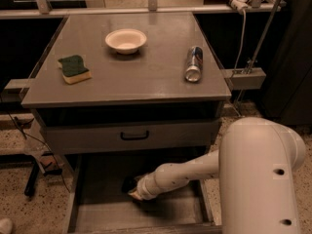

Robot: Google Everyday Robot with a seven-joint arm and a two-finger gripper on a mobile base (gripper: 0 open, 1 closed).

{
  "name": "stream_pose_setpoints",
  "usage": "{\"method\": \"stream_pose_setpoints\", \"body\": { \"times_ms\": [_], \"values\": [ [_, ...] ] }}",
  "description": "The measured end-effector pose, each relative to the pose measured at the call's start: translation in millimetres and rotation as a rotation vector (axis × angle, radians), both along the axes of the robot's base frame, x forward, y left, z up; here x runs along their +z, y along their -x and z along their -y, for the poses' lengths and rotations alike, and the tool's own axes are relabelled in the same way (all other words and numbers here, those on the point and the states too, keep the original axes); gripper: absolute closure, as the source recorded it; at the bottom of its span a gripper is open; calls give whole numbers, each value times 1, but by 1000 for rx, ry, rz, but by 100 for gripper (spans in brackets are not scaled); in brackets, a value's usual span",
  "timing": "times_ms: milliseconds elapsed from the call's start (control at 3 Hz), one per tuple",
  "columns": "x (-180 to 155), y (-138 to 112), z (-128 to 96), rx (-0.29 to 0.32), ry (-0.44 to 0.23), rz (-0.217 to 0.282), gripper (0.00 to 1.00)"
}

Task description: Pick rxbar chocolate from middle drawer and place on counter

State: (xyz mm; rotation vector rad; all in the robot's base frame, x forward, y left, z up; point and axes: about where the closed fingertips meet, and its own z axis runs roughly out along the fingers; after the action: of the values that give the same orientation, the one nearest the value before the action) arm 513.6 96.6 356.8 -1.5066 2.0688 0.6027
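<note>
The pincer (pixel 130 188) sits inside the open middle drawer (pixel 97 194), lower centre; its grip state cannot be told. The rxbar chocolate is not yet on the surface (pixel 146 82); lift and placement remain.

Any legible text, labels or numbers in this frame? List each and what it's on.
No text reads clearly.
Can on the counter: blue and red print, too blurred to read.
Gripper, down in the middle drawer: no markings visible.
</note>
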Motion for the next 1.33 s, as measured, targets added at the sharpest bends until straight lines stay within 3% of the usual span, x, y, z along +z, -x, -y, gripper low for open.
{"method": "stream_pose_setpoints", "body": {
  "times_ms": [333,1333],
  "values": [
    [1,0,0,0,0,0,100],
    [100,-7,31,-162,-59,34,100]
  ]
}}
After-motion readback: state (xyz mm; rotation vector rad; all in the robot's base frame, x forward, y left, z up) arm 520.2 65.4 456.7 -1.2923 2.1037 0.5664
